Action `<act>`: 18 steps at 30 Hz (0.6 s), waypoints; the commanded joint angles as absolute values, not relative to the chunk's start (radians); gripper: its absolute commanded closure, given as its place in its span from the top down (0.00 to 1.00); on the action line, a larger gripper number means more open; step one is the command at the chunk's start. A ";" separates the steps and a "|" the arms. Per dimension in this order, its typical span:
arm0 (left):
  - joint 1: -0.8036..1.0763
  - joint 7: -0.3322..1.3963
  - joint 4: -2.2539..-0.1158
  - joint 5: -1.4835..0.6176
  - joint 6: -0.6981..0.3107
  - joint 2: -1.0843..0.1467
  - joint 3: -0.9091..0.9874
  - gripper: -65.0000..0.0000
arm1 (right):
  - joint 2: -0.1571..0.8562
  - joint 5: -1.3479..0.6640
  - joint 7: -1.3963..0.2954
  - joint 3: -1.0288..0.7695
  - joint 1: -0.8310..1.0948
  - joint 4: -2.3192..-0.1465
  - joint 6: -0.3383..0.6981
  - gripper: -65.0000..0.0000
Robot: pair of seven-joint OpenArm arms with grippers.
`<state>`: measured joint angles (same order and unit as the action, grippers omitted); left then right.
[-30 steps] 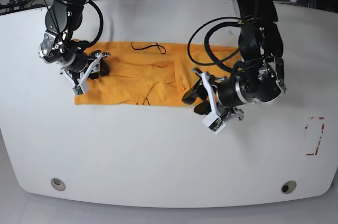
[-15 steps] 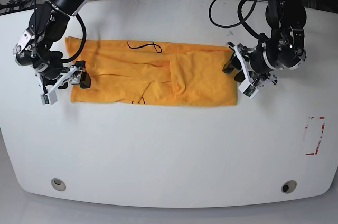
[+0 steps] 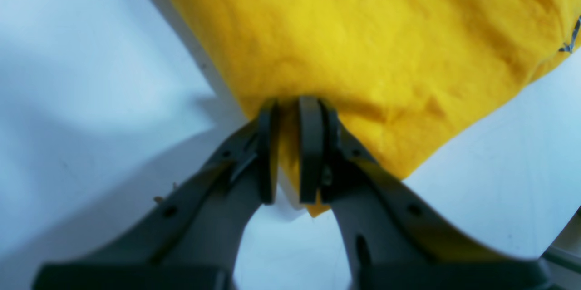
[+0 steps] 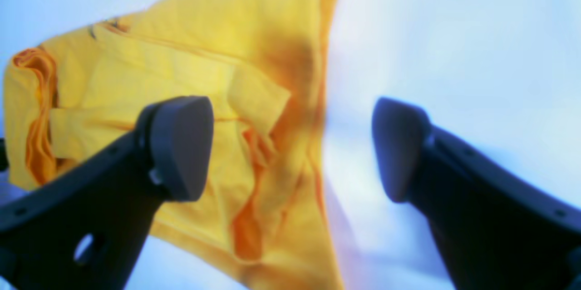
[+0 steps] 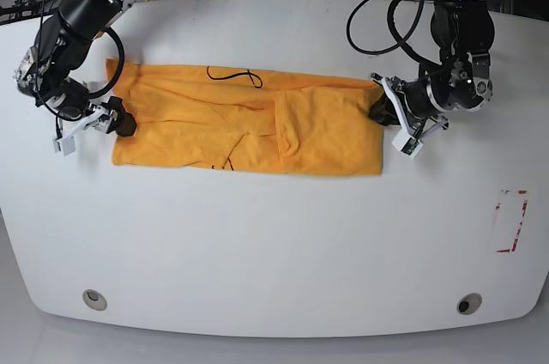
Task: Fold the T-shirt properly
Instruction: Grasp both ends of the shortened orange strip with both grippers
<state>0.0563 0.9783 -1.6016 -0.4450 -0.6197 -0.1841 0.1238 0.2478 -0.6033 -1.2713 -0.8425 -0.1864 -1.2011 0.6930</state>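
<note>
One T-shirt (image 5: 244, 124) lies toward the table's (image 5: 274, 252) far edge. Left gripper (image 3: 288, 154) pinches its end; right gripper (image 4: 290, 145), spread, seemingly hovers over the opposite end.

Left gripper (image 3: 288, 154): having swung out from mid-shirt to the far end, now closing its fingers (image 3: 311, 145) on the T-shirt (image 5: 249, 124) edge.
Right gripper (image 4: 290, 149): drawing outward off the cloth, fingers (image 4: 181, 145) spreading wide at the opposite end.
T-shirt: lying about as long and flat as before, shifted slightly to the left.
</note>
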 commanded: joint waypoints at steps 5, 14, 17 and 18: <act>0.045 0.963 -1.621 -0.463 -0.622 -0.191 0.127 0.09 | 0.203 -0.616 -1.265 -0.803 -0.170 -1.214 0.698 0.81; 0.048 0.961 -1.613 -0.456 -0.622 -0.199 0.125 0.09 | 0.110 -0.608 -1.265 -0.765 -0.145 -1.343 0.698 0.61; 0.050 0.961 -1.613 -0.456 -0.622 -0.199 0.124 0.09 | 0.105 -0.608 -1.265 -0.754 -0.145 -1.351 0.698 0.42; 0.048 0.961 -1.613 -0.456 -0.619 -0.199 0.124 0.09 | 0.105 -0.608 -1.265 -0.754 -0.145 -1.351 0.698 0.34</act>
<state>0.0635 0.9783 -1.5986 -0.4412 -0.6205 -0.1921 0.1234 0.0914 -0.6003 -1.2690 -0.7551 -0.1284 -1.3334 0.6964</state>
